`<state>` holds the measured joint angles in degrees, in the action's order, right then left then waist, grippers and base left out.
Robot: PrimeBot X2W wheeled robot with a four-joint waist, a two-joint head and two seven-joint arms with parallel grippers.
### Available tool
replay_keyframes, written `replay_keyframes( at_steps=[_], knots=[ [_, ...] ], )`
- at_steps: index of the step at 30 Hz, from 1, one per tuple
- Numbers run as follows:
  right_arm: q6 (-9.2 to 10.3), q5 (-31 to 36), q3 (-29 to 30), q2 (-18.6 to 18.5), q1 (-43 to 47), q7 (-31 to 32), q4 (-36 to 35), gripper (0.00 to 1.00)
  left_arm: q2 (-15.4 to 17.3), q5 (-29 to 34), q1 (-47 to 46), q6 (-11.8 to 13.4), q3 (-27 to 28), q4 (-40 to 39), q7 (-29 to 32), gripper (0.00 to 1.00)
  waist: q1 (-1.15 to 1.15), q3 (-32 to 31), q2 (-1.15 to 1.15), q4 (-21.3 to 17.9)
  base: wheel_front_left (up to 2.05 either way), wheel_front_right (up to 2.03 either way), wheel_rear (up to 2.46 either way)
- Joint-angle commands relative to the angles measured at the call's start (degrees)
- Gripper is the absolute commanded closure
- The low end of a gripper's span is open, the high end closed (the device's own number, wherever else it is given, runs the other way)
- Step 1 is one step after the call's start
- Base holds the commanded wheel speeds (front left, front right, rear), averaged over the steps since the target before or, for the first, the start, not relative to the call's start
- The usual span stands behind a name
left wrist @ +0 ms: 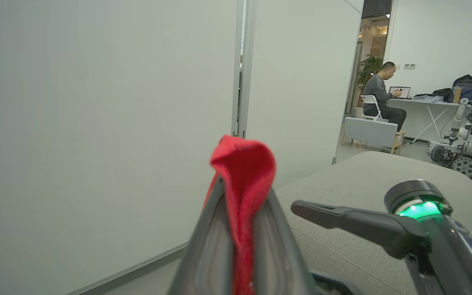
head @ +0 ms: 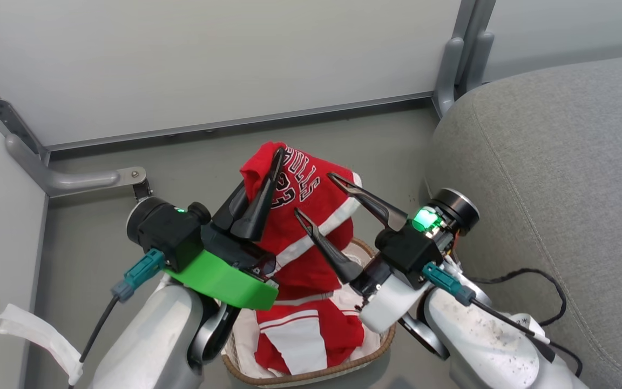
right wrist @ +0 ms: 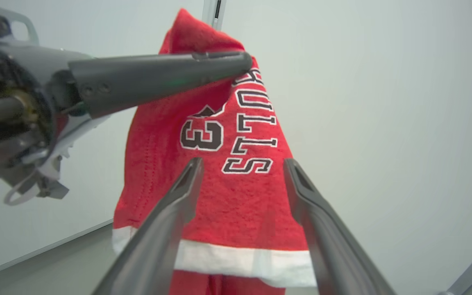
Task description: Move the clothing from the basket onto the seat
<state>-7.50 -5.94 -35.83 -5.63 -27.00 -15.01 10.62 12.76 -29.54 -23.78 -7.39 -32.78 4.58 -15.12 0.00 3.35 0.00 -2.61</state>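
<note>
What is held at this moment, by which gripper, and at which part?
The left gripper pinches the red lettered garment by a bunched fold at its top. The right gripper is open and holds nothing.

jersey (head: 332,189): red, white band, dark lettering and number edged in white. shorts (head: 343,329): red, white stripes. basket (head: 289,380): brown woven-look rim, white liner (head: 243,335). sofa cushion (head: 559,162): plain grey. left tool (head: 278,154): dark fingers, bright green collar. right tool (head: 313,193): dark fingers, green light. floor (head: 100,243) grey, wall panels (head: 208,65) off-white.
</note>
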Motion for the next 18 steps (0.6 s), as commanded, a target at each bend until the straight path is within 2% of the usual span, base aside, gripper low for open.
replay_keyframes(
  at_steps=[1,18],
  knots=[
    [0.02,-0.36,-0.43,-0.4,-1.15,-0.26,0.44,0.0,-0.15,-0.31,0.05,-0.19,-0.12,0.02,-0.04,1.0,0.0,0.06,0.0,0.18,0.0,0.0,0.0],
    [0.03,0.18,-1.18,1.02,-2.89,-0.2,9.05,0.0,-0.03,-1.77,-0.88,-0.2,-5.21,-1.02,-0.04,1.0,0.0,0.65,0.0,2.08,0.0,0.0,0.0]
  ],
)
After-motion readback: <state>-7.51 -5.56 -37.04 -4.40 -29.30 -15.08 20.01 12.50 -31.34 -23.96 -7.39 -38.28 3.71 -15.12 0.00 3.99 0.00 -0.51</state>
